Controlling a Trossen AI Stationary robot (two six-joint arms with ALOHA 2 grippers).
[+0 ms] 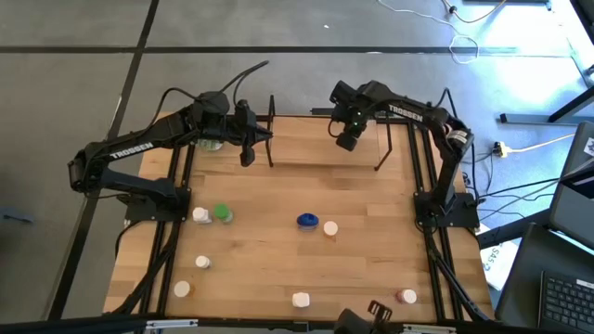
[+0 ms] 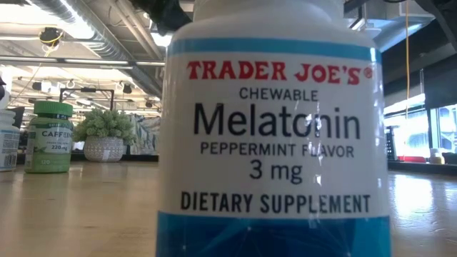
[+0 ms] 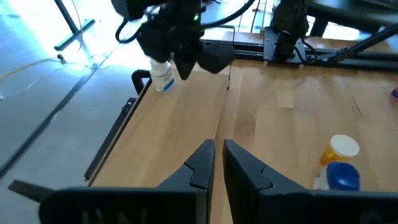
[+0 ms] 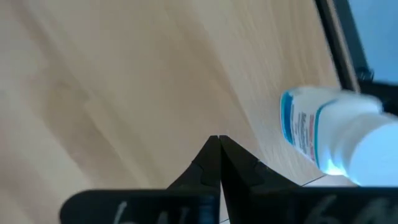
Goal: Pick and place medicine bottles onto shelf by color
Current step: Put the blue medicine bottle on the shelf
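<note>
The shelf point(image 3: 174, 130), a light board with black end frames point(image 1: 271, 130), stands at the table's far side. A white medicine bottle with a blue band point(image 3: 163, 78) stands upright on the board beside a black frame. My right gripper point(image 4: 217, 140) hangs just above and beside this bottle point(image 4: 323, 137), pointing down, shut and holding nothing. My left gripper point(image 3: 219, 155) hovers over the shelf's left end point(image 1: 246, 139), shut and holding nothing. Several more bottles stand on the table, among them a green one point(image 1: 223, 213), a blue one point(image 1: 307, 221) and an orange one point(image 3: 339, 152).
A large white-and-blue Melatonin bottle point(image 2: 275, 135) stands right before the low camera and hides most of the table. A green bottle point(image 2: 50, 135) and a potted green plant point(image 2: 103, 132) show behind it. Bare wood lies between the shelf and the scattered bottles.
</note>
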